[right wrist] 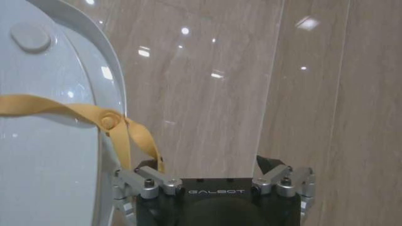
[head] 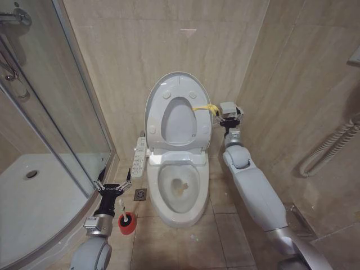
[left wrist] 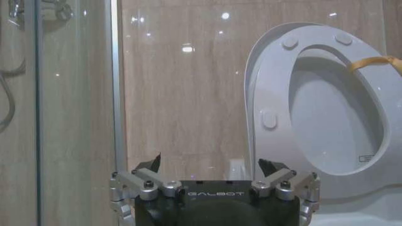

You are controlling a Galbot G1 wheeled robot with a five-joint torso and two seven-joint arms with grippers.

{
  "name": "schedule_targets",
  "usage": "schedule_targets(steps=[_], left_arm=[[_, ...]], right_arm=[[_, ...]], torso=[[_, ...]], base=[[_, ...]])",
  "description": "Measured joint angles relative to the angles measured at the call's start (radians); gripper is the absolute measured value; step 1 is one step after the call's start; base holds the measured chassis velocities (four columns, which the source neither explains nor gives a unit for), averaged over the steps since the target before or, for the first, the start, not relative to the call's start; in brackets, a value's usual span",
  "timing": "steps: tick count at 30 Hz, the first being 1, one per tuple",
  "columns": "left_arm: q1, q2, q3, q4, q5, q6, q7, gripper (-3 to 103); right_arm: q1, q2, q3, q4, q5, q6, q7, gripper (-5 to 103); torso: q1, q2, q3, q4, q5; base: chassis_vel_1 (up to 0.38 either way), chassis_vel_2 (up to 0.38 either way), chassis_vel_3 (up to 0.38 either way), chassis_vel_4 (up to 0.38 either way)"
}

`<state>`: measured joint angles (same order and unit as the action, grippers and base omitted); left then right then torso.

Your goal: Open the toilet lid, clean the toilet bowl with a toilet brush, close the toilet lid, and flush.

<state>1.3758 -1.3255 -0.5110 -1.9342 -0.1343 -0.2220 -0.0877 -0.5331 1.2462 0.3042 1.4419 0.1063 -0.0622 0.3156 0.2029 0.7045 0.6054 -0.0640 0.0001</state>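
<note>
Toilet lid point(head: 175, 93) upright; right claw point(head: 228, 114) apart beside yellow strap point(head: 203, 107); left claw point(head: 114, 183) apart above toilet brush point(head: 127, 222).

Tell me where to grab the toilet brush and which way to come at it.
Grip the toilet brush by its thin pale handle, just above the red cup base, coming down from above with the fingers either side of the stick. The handle looks upright and slim; the round base is probably too wide to pinch. The open left gripper sits nearest, just behind it.

Left tool point(head: 114, 181) low, right tool point(head: 227, 115) raised, both spread.
</note>
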Motion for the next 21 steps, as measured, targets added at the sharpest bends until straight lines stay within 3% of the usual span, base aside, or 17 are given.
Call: schedule_targets(steps=[5, 6, 21], left_arm=[[0.0, 0.0, 0.0, 0.0, 0.0, 0.0, 0.0, 100], [0.0, 0.0, 0.0, 0.0, 0.0, 0.0, 0.0, 100], [0.0, 0.0, 0.0, 0.0, 0.0, 0.0, 0.0, 100]], right_arm=[[-0.023, -0.013, 0.004, 0.041, 0.009, -0.003, -0.001, 94], [-0.026, -0.015, 0.005, 0.049, 0.011, -0.004, -0.001, 100], [-0.063, -0.043, 0.006, 0.146, 0.049, -0.044, -0.005, 100]], torso=[[0.0, 0.0, 0.0, 0.0, 0.0], [0.0, 0.0, 0.0, 0.0, 0.0], [0.0, 0.0, 0.0, -0.0001, 0.0]], base=[[0.0, 0.0, 0.0, 0.0], [0.0, 0.0, 0.0, 0.0], [0.0, 0.0, 0.0, 0.0]])
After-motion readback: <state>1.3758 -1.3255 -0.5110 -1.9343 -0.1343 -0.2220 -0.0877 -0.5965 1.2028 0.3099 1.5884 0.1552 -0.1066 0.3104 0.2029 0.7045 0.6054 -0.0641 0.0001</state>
